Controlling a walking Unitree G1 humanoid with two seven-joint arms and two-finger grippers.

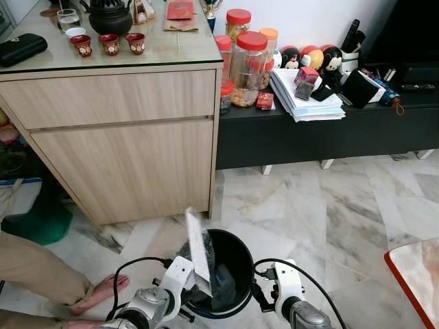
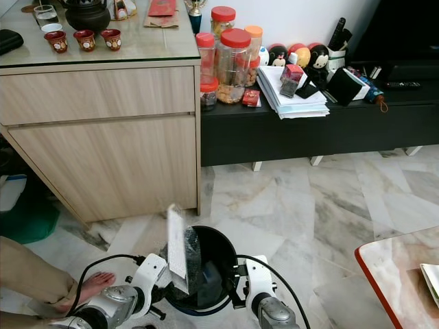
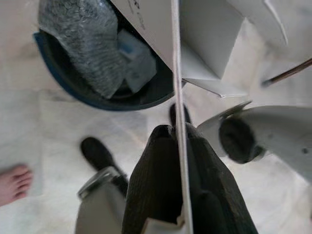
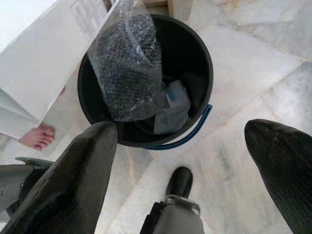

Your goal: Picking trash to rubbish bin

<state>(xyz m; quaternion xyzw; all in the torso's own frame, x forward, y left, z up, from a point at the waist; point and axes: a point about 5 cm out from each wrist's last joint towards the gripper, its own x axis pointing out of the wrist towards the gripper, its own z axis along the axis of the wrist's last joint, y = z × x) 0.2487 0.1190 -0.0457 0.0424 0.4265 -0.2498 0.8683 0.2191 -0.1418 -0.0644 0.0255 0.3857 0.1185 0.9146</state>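
The left gripper point(image 3: 178, 146) has its fingers pinched tight on an open white box point(image 1: 197, 250), holding it upright on edge over the near-left rim of the black bin point(image 1: 241, 257) on the marble floor point(image 1: 322, 205). A few marks on the box are too blurred to read. The right gripper point(image 4: 183, 141) hangs beside the bin's right side, fingers spread wide and empty, above bubble wrap point(image 4: 127, 68) and paper scraps point(image 4: 170, 109) inside.

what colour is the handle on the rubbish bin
Blue, against the black bin; the handle shows best in the right wrist view.
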